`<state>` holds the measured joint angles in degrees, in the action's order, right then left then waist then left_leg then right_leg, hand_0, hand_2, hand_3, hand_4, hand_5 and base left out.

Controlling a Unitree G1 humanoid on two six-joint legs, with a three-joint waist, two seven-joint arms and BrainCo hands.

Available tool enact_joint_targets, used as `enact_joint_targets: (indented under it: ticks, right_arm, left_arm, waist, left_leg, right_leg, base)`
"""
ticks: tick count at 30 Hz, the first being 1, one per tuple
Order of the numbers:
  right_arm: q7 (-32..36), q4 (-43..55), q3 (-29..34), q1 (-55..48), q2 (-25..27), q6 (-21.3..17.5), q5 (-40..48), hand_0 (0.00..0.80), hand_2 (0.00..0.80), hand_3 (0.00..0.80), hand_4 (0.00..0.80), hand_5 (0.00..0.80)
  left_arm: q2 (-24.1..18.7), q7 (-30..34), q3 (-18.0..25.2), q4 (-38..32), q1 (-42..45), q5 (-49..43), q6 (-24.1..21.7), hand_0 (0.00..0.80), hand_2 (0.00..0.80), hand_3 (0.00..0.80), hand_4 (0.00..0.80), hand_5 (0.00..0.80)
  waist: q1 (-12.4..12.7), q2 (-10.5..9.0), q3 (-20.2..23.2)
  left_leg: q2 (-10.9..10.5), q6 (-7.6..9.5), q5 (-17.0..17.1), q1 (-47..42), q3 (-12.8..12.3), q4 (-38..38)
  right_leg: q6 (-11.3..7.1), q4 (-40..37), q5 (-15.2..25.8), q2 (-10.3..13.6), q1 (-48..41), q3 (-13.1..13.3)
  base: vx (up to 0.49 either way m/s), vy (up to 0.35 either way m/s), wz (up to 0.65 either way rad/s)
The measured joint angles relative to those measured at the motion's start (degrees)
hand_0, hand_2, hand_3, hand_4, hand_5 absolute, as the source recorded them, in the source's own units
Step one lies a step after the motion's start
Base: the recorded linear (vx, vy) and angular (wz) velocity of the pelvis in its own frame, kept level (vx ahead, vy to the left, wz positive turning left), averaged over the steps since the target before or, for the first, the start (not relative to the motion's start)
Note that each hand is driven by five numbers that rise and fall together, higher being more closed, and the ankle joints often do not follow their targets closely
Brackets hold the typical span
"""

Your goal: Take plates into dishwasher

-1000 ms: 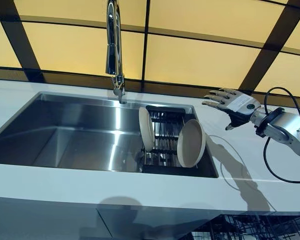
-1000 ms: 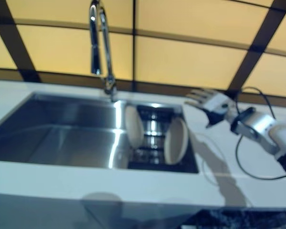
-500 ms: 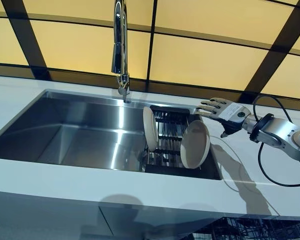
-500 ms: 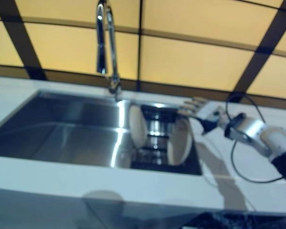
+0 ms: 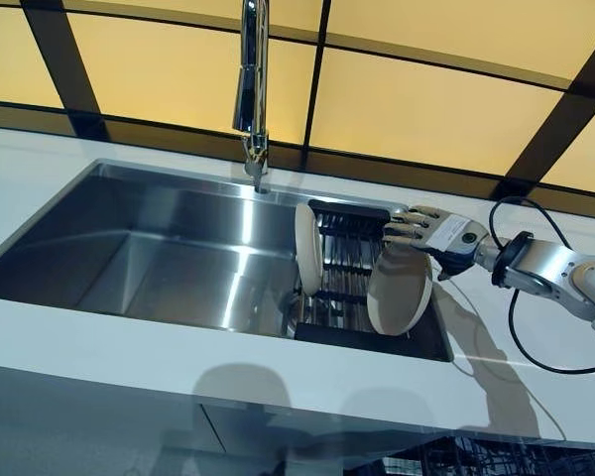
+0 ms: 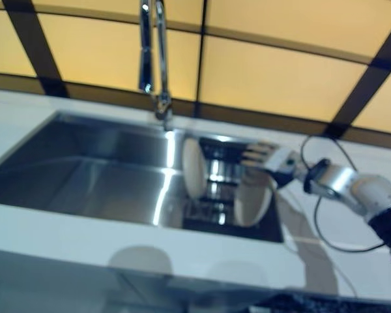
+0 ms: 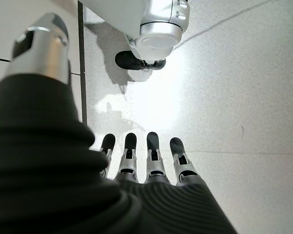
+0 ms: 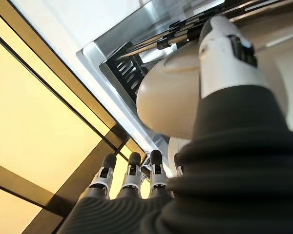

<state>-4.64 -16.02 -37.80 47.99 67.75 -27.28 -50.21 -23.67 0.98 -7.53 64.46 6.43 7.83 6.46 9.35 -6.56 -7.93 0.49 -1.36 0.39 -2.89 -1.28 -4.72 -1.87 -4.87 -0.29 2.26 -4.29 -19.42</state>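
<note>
Reaching with straight, empty fingers, the right hand (image 5: 438, 232) should straddle the right plate's (image 5: 399, 293) rim before curling.

- A steel sink (image 6: 85, 176) is set into a white countertop (image 6: 150, 244), with a tall chrome faucet (image 6: 153, 55) rising at its far edge.
- A dark rack (image 6: 218, 179) sits in the right end of the sink.
- Two pale plates stand on edge in the rack: the left plate (image 6: 192, 168) and the right plate (image 6: 251, 203), apart from each other.
- The right hand (image 6: 268, 156) reaches in from the right, fingers straight, just above the right plate's upper rim; contact cannot be told.
- Yellow wall panels (image 6: 267, 72) with dark strips fill the background.
</note>
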Motion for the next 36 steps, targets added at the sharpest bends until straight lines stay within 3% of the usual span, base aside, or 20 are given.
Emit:
enact_joint_targets:
  ticks: [11, 13, 14, 15, 16, 17, 36]
  right_arm:
    - [0.68, -0.02, -1.36, -0.12, 0.00, -1.28, -5.21, 0.000, 0.000, 0.000, 0.000, 0.000]
    - [0.66, -0.03, -1.36, -0.12, 0.00, -1.56, -5.94, 0.185, 0.185, 0.185, 0.185, 0.185]
    - [0.58, -0.03, -1.36, -0.12, 0.00, -1.71, -6.45, 0.414, 0.414, 0.414, 0.414, 0.414]
    - [0.40, -0.04, -1.36, -0.12, 0.00, -1.81, -7.04, 0.515, 0.515, 0.515, 0.515, 0.515]
    - [0.27, -0.03, -1.34, -0.12, 0.00, -1.81, -7.55, 0.515, 0.515, 0.515, 0.515, 0.515]
    - [0.33, -0.08, -1.35, -0.33, 0.00, -1.96, -8.62, 0.800, 0.800, 0.800, 0.800, 0.800]
    - [-0.92, 0.31, -1.35, -1.65, -1.69, -2.85, -16.19, 0.800, 0.800, 0.800, 0.800, 0.800]
  left_arm:
    - [0.01, 0.00, 0.30, -0.27, 0.03, 0.41, -1.11, 0.000, 0.000, 0.000, 0.000, 0.000]
    - [0.01, 0.00, 0.30, -0.27, 0.03, 0.43, -1.12, 0.000, 0.000, 0.000, 0.000, 0.000]
    - [0.01, 0.00, 0.30, -0.27, 0.02, 0.43, -1.12, 0.000, 0.000, 0.000, 0.000, 0.000]
    - [0.01, 0.00, 0.30, -0.28, 0.02, 0.44, -1.14, 0.000, 0.000, 0.000, 0.000, 0.000]
    - [0.01, 0.00, 0.30, -0.28, 0.01, 0.45, -1.14, 0.000, 0.000, 0.000, 0.000, 0.000]
    - [0.01, -0.02, 0.30, -0.31, -0.01, 0.47, -1.17, 0.000, 0.000, 0.000, 0.000, 0.000]
    - [0.05, -0.04, 0.31, -0.35, 0.04, 0.94, -1.23, 0.000, 0.000, 0.000, 0.000, 0.000]
  waist:
    - [-0.20, 0.11, -0.31]
    - [-0.21, 0.08, -0.33]
    - [-0.24, 0.07, -0.33]
    - [-0.28, 0.07, -0.33]
    - [-0.30, 0.07, -0.33]
    - [-0.29, 0.04, -0.34]
    - [0.97, -0.01, -0.35]
  left_leg:
    - [-0.03, -0.03, 0.14, 0.84, 0.59, 0.01]
    - [-0.03, -0.02, 0.14, 0.82, 0.58, 0.02]
    - [-0.03, -0.02, 0.15, 0.79, 0.56, 0.02]
    - [-0.03, -0.03, 0.17, 0.76, 0.55, 0.01]
    - [-0.03, -0.03, 0.18, 0.75, 0.54, 0.02]
    - [-0.02, -0.04, 0.21, 0.74, 0.53, 0.01]
    - [-0.13, 0.00, 0.25, 0.72, 0.64, 0.01]
  right_leg:
    - [0.02, 0.00, 0.01, 0.00, 0.54, -0.01]
    - [0.02, -0.01, 0.01, 0.01, 0.54, -0.01]
    - [0.02, -0.01, 0.01, 0.01, 0.52, 0.00]
    - [0.02, -0.01, 0.01, 0.01, 0.50, 0.00]
    - [0.02, -0.01, 0.01, 0.01, 0.50, 0.00]
    - [0.02, -0.01, 0.01, 0.00, 0.49, 0.00]
    - [0.02, 0.00, 0.01, 0.10, 0.42, 0.00]
  base:
    - [-0.003, -0.002, 0.02]
    - [0.000, 0.000, 0.00]
    - [0.000, 0.000, 0.00]
    - [0.000, 0.000, 0.00]
    - [0.000, 0.000, 0.00]
    - [0.000, 0.000, 0.00]
    - [0.000, 0.000, 0.00]
